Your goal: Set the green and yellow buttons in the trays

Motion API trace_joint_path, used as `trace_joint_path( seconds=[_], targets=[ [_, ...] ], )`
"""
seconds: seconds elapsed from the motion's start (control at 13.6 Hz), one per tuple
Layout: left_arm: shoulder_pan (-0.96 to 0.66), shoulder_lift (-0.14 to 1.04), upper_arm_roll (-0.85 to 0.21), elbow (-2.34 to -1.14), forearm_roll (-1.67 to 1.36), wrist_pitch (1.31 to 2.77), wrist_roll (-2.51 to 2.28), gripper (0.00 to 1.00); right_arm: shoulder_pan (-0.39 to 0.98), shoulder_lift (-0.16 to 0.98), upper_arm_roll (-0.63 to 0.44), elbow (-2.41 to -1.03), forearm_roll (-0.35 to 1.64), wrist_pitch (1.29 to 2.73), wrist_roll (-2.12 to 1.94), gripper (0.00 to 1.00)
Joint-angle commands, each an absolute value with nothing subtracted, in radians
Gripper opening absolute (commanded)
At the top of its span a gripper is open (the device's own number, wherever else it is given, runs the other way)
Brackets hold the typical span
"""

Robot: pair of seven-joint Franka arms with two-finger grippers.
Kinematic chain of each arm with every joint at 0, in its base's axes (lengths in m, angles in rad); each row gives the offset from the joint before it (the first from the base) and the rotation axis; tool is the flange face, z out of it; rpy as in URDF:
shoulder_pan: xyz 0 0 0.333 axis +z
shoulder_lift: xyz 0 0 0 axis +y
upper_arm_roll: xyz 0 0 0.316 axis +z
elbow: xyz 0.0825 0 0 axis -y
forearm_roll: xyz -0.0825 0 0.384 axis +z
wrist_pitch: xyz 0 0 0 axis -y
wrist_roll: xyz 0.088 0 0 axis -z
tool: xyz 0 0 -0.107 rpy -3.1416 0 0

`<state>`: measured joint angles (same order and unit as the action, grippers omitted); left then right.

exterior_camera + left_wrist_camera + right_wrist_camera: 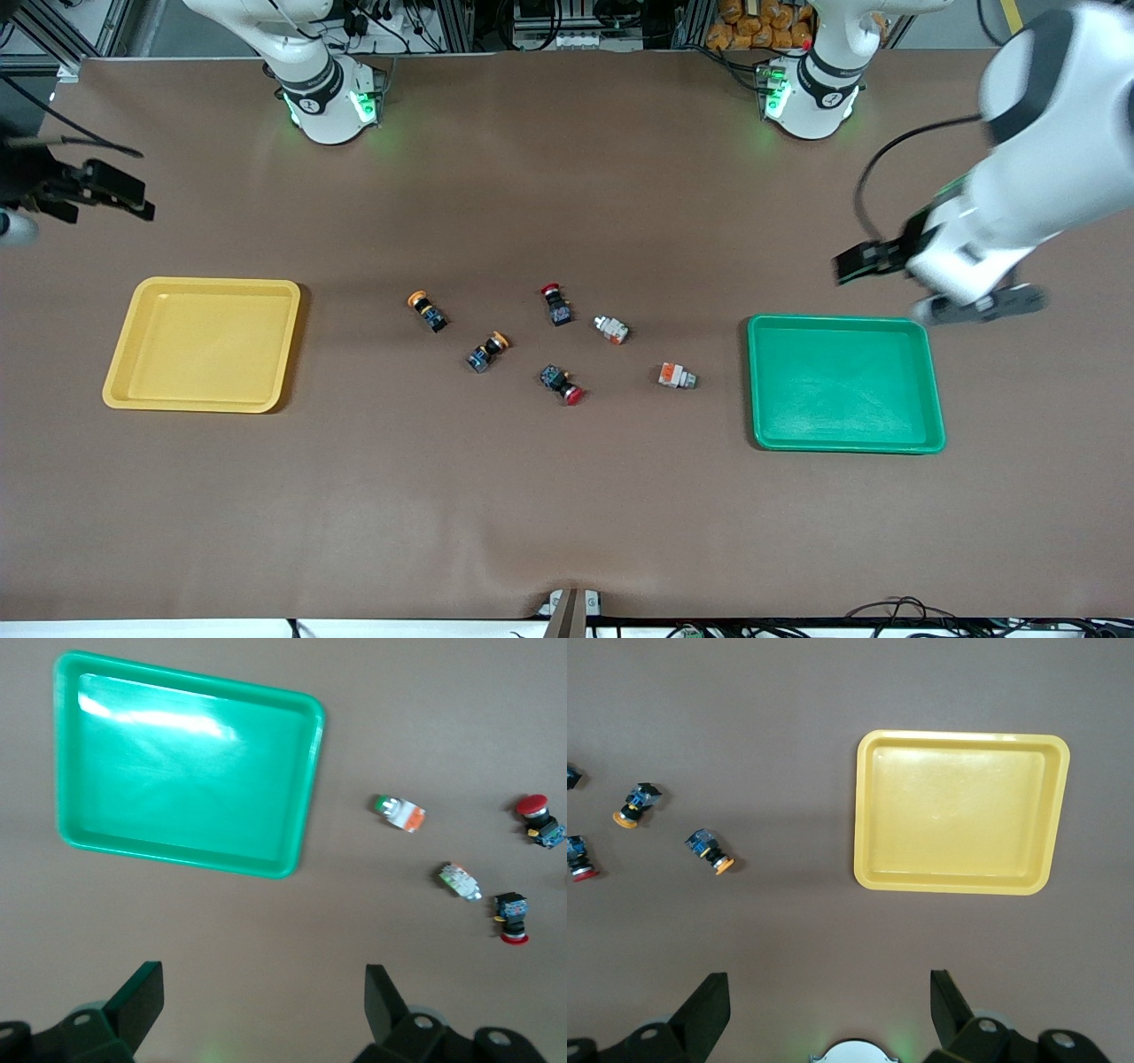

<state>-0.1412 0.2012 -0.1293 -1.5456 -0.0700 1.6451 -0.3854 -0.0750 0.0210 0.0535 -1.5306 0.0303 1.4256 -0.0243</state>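
Note:
Two yellow-capped buttons [427, 311] [487, 351] lie mid-table, toward the yellow tray [213, 283]. Two white-grey buttons [611, 329] [678, 377] lie toward the green tray [842, 322]. Both trays hold nothing. My left gripper [970, 306] hangs open over bare table beside the green tray [177, 855], fingers wide apart around nothing [264, 992]. My right gripper [106, 195] hangs open over the table edge at the right arm's end, farther from the front camera than the yellow tray [957, 737], also empty [830, 997]. The right wrist view shows both yellow-capped buttons [636, 804] [709, 850]; the left wrist view shows both white-grey ones [399, 812] [460, 881].
Two red-capped black buttons [555, 304] [562, 384] lie among the others mid-table. The brown table stretches wide between the trays and toward the front camera. The arm bases [328, 106] [811, 97] stand at the table's back edge.

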Motion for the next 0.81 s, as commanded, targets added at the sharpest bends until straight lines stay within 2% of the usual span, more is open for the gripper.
trace_joint_path(
  seconds=[0.0,0.22,0.37,0.51,0.74],
  targets=[
    [-0.198,0.33,-0.129,-1.443,-0.054,1.667,-0.492,1.0,-0.081,0.115,0.058,-1.454,0.06,1.416,-0.025,1.0],
    [-0.319,0.402,-0.127,-1.46,0.007,1.756,-0.796,1.0,-0.071,0.208,0.061,-1.401,0.077,1.433,-0.029,1.0],
    [-0.415,0.46,-0.13,-1.473,0.101,1.802,-0.987,1.0,-0.08,0.227,0.061,-1.399,0.109,1.45,-0.034,1.0],
    [-0.425,0.506,-0.132,-1.492,0.1,1.888,-1.09,1.0,-0.078,0.247,0.061,-1.419,0.126,1.44,-0.061,1.0],
    [-0.437,0.523,-0.133,-1.598,0.098,2.06,-1.239,1.0,-0.025,0.303,0.063,-1.433,0.138,1.48,-0.104,1.0]
  ],
)
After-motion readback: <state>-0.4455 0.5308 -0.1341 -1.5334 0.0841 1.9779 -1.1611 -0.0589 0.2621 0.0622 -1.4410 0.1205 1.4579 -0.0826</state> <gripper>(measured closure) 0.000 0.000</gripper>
